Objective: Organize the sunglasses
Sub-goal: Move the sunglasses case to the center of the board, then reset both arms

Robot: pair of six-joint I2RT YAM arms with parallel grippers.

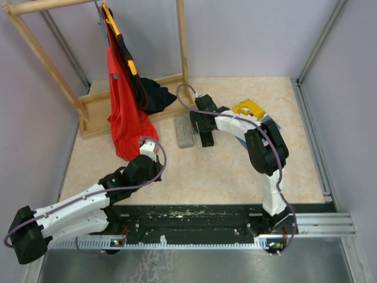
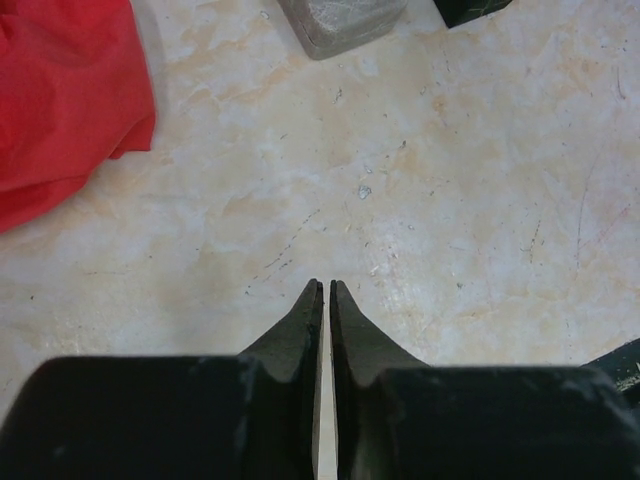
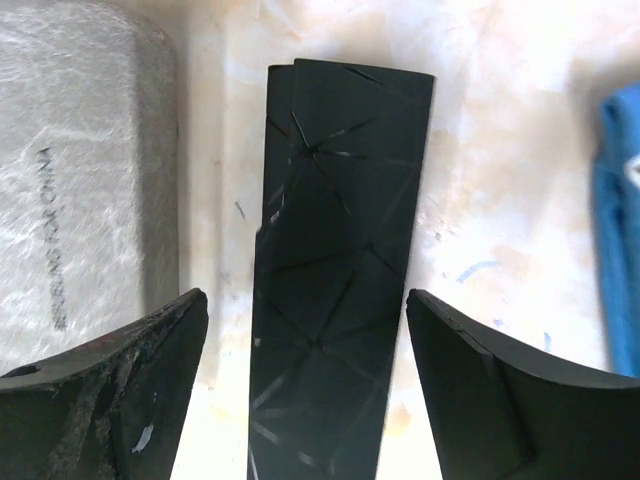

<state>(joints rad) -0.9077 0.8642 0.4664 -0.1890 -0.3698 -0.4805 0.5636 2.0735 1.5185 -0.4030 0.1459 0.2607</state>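
No sunglasses show in any view. A black oblong case [image 3: 335, 250] with a faceted lid lies flat on the table, also seen from above [image 1: 207, 137]. My right gripper [image 3: 305, 295] is open and straddles it, with a gap of bare table on each side between finger and case. A grey oblong case [image 3: 80, 180] lies just left of the black one and appears from above [image 1: 184, 131]. My left gripper [image 2: 327, 285] is shut with nothing in it and hovers over bare table next to the red garment [image 2: 60, 100].
A wooden rack [image 1: 88, 112] at the back left carries the red garment [image 1: 126, 118] and a dark one [image 1: 154, 94]. A light-blue object [image 3: 620, 230] lies right of the black case, with a yellow patch on it. The grey case's end [image 2: 340, 20] lies ahead of my left gripper.
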